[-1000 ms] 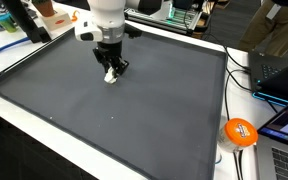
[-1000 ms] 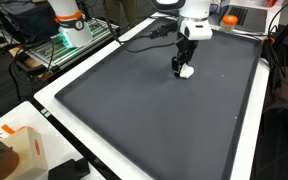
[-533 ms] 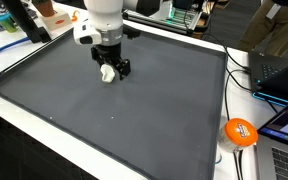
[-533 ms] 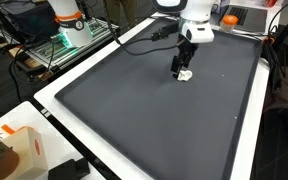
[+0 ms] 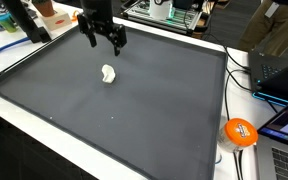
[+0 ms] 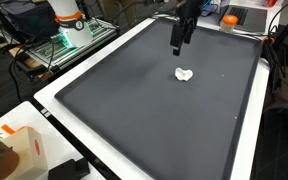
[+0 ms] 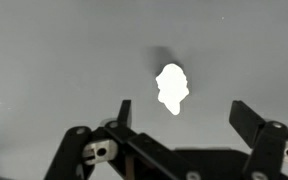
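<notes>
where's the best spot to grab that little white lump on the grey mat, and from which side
Probably from straight above: the white lump lies low and alone on the mat, with no raised side to reach for. In the wrist view it is longer than it is wide, so close across its narrow middle. The gripper hangs open above it, its fingers already set either side of that short width.

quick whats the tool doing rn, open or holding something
Tool: open, holding nothing; the small white object lies on the dark mat below it.
</notes>
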Robot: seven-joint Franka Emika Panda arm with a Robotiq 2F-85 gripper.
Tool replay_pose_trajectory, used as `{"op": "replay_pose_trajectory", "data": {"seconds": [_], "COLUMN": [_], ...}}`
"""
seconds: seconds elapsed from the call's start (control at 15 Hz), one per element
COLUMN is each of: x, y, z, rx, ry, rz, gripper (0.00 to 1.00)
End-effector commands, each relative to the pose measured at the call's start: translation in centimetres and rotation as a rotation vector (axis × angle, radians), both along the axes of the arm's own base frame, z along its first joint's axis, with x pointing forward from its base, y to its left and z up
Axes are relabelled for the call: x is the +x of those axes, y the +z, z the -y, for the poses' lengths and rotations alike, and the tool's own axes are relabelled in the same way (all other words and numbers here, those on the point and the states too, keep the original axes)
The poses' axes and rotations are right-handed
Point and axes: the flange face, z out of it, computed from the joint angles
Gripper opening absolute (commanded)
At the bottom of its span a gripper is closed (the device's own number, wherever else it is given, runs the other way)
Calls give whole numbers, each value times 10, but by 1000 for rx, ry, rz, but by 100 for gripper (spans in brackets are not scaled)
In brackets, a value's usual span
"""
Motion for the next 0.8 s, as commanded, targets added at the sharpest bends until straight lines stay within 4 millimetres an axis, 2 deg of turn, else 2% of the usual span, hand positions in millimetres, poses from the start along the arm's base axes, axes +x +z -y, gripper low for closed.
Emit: {"op": "replay_pose_trajectory", "data": {"seconds": [0.0,0.2,0.33,0.47,0.53,0.73], "x": [-38,-37,-23,-7,-31,-10], "y": [68,103,108,120,125,122], "z": [4,-15,-37,-54,-45,-57], "rx": [-79,-105,-96,-12,-69,-35], "ry": [58,125,145,177,147,169], "rz": [-132,-282,-389,-403,-361,-375], "gripper": [100,100,100,100,100,100]}}
